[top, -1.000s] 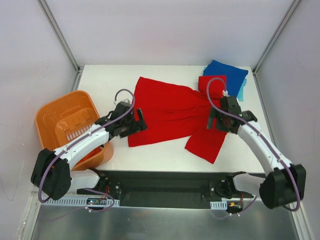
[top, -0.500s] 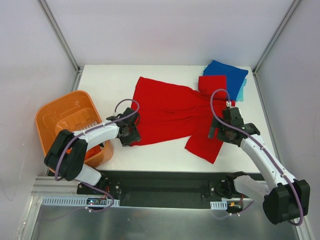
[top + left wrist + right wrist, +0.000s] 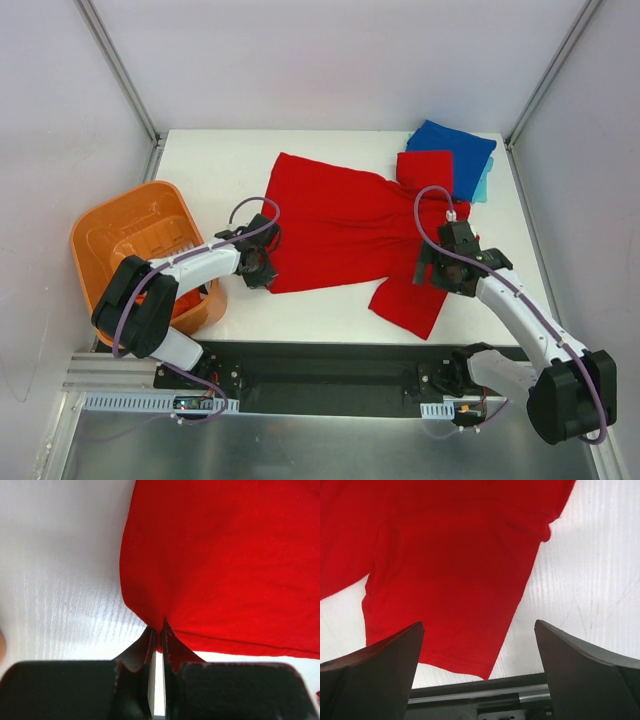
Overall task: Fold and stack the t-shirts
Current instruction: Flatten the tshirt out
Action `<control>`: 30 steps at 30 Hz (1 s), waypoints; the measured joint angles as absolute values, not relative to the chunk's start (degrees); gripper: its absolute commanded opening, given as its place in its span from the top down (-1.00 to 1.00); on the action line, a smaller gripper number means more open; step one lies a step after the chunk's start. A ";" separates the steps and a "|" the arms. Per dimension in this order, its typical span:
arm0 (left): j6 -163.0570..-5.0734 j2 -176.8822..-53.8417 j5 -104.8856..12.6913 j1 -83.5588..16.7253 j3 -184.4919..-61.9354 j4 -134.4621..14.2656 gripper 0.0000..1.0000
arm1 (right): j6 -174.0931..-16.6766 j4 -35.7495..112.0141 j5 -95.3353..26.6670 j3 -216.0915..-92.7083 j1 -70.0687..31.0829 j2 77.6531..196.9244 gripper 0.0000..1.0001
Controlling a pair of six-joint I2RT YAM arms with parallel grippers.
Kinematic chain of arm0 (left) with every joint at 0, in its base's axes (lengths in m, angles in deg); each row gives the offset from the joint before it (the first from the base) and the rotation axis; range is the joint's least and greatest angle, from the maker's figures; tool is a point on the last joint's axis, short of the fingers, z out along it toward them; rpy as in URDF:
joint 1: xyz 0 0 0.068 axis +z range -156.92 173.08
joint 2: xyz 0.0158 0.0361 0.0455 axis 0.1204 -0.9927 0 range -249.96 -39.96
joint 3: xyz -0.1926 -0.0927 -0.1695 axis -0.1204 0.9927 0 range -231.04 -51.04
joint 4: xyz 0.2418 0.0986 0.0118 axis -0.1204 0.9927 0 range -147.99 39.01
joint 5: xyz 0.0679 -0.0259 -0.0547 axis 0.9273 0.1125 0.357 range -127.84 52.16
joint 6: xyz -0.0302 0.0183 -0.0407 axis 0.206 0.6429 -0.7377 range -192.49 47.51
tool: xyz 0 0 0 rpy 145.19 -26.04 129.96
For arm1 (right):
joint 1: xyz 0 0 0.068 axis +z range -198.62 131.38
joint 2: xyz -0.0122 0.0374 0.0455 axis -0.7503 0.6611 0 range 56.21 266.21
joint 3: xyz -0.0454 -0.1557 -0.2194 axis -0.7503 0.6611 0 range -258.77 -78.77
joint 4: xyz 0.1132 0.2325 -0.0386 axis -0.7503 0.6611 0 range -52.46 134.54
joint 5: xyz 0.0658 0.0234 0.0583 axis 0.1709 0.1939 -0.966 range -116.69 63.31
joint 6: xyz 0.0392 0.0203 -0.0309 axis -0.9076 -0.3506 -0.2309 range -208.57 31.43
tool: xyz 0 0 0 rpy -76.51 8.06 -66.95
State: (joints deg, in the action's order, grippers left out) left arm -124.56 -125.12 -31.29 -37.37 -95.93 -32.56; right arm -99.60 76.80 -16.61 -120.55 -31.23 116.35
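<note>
Red t-shirt (image 3: 335,220) lies spread flat mid-counter (image 3: 215,165). Its long axis runs left to right with a slight tilt, hem on the left, shoulders on the right. The near sleeve (image 3: 405,300) angles toward the front edge.

Left tool (image 3: 262,270) is down at the near-left hem corner. The wrist view confirms it: fingers (image 3: 172,652) pressed together, with just that corner of red cloth nipped between them.

Right tool (image 3: 428,272) sits over the near sleeve, jaws spread wide, nothing in them. Its wrist view shows the sleeve's hem between the two fingers; whether they touch the cloth, I cannot tell.

Far right corner: a folded blue t-shirt (image 3: 458,148) with a teal one (image 3: 484,186) peeking out beneath. A red flap (image 3: 425,170) overlaps the blue's left edge.

Orange basket (image 3: 115,230) hangs over the counter's left edge, right against the left arm.

Open room: bare counter at far left, a strip along the front edge below the hem, and another down the right side.
</note>
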 measured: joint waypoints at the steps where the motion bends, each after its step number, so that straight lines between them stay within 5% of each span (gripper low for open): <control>1: -124.56 -125.06 -31.29 -37.35 -95.91 -32.56 1.00 | -99.95 76.89 -16.61 -120.28 -30.47 116.39 -0.95; 10: -124.52 -123.77 -31.33 -37.37 -95.80 -31.73 1.00 | -106.02 79.19 -16.85 -116.65 -16.48 120.00 -0.89; 22: -124.54 -122.41 -31.33 -37.37 -95.49 -31.56 1.00 | -111.82 78.62 -20.37 -113.53 -9.14 126.20 -0.54; 30: -124.56 -121.34 -31.33 -37.37 -95.14 -31.38 1.00 | -115.18 79.14 -21.46 -114.29 -8.20 129.18 0.38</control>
